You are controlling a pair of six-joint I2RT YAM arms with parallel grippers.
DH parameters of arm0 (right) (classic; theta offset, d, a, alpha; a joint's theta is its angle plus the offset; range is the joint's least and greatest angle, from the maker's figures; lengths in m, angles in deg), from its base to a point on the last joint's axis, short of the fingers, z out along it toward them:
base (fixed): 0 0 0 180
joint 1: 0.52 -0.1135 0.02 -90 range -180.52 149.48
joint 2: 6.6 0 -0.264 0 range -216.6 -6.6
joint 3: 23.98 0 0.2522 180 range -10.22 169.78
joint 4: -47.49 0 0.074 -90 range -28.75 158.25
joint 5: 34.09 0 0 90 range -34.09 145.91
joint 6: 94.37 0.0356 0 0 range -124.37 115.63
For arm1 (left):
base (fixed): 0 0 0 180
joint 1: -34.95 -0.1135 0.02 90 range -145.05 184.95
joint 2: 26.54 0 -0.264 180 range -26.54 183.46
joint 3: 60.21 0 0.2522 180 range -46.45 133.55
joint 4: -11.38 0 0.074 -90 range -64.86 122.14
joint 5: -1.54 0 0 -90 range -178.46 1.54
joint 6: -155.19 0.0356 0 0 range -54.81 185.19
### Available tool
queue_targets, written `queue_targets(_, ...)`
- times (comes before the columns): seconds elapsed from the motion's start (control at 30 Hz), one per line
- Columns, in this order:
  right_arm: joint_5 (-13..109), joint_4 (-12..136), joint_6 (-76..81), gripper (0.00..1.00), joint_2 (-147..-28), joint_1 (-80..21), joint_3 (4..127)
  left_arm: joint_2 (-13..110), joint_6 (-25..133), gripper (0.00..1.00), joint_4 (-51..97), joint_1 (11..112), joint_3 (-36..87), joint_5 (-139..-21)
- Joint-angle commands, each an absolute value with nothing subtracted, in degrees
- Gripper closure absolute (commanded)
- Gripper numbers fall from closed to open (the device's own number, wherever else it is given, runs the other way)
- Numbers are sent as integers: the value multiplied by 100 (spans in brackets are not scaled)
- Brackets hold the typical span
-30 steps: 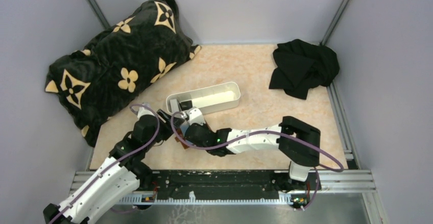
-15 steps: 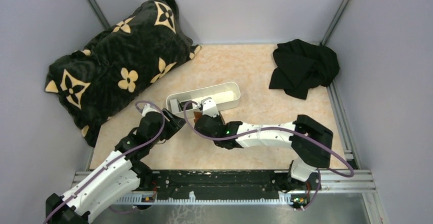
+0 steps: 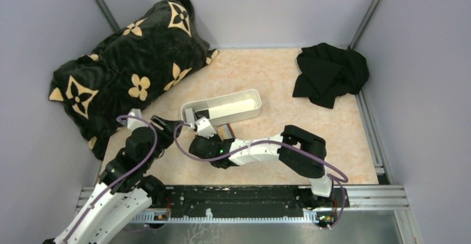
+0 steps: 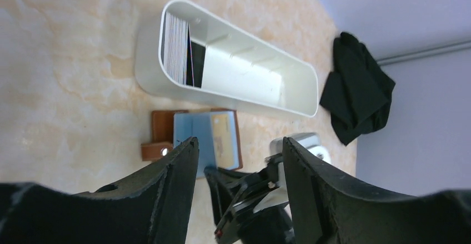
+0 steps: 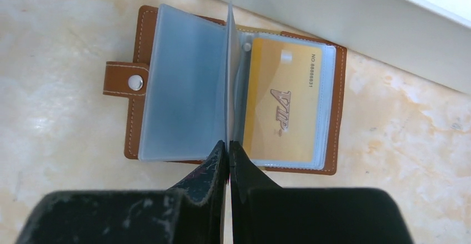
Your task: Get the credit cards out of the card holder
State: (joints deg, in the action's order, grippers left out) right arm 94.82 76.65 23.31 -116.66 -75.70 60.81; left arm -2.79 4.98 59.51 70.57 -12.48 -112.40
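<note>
At the far left a plump pillow point(image 3: 125, 69) of black velvety fabric with tan flower motifs lies half on the tabletop point(image 3: 272, 74), a beige surface with a marbled, stone-like pattern. Next to it the left end effector point(image 4: 239, 141) hovers with its black fingers spread wide apart and nothing between them, above and just short of the card holder point(image 4: 195, 135). The card holder lies open and flat just beside the near wall of the tray, between the two arms. Its outside is brown stitched leather with a snap tab point(image 5: 126, 81) sticking out on the left, and inside are cloudy blue-grey plastic sleeves. The right end effector point(image 5: 228, 145) has its scuffed black fingers pressed together, pinching the near edge of one sleeve so that this leaf stands upright along the spine. To the right of that leaf a gold card point(image 5: 283, 108) marked VIP sits in a pocket; the left sleeve looks blank. Behind the holder, the long white plastic tray point(image 4: 149, 60) with rounded ends lies at a slant. A stack of cards point(image 4: 176, 48) stands on edge at its left end with a dark card point(image 4: 195, 64) leaning beside it. Well apart at the far right, a crumpled black cloth point(image 3: 330, 74) lies in the corner.
</note>
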Motion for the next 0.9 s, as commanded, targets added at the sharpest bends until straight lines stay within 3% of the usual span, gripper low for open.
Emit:
queue_targets(0.0,9339,7564,2326,92,-11949,-7791,6478,-484,614,36,6607,7063,-1072,-11718)
queue_targets(0.27,9413,7731,2227,87,-12066,-8003,6923,-660,331,36,6514,7064,-1434,-11453)
queue_targets(0.5,9251,7566,2182,63,-11979,-8084,6901,-651,473,37,6519,7064,-1395,-11449)
queue_targets(0.87,8204,6901,2239,58,-12026,-8186,6756,-940,381,37,6684,7065,-1386,-11450)
